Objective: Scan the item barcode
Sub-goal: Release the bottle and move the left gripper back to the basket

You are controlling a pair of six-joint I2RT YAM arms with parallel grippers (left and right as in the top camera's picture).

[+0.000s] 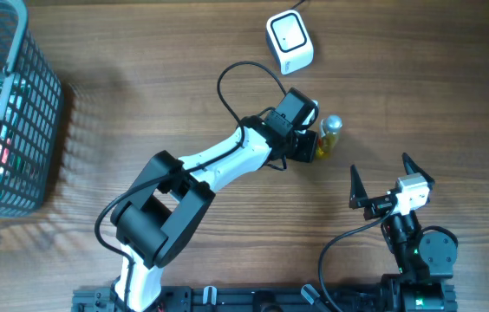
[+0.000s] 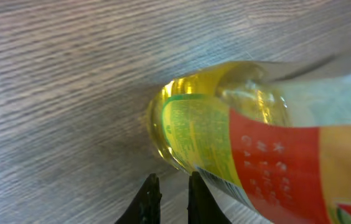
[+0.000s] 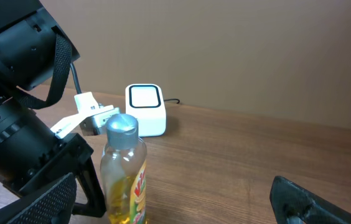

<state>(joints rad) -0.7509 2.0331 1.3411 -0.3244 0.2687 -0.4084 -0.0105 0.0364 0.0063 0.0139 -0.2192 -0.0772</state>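
Two nearly touching fingers of the left gripper (image 2: 173, 186), holding nothing, sit just beside the upright bottle of yellow liquid (image 1: 325, 143), which stands on the table (image 1: 140, 104) between the white scanner (image 1: 290, 41) and the wide-open, empty right gripper (image 1: 378, 165).

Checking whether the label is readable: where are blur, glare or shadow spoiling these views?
Left wrist: bottle too close, label print soft, bright highlights on the liquid. Right wrist: bottle sharp, foreground fingers blurred dark. Overhead: crisp, even light, soft shadow beside basket.
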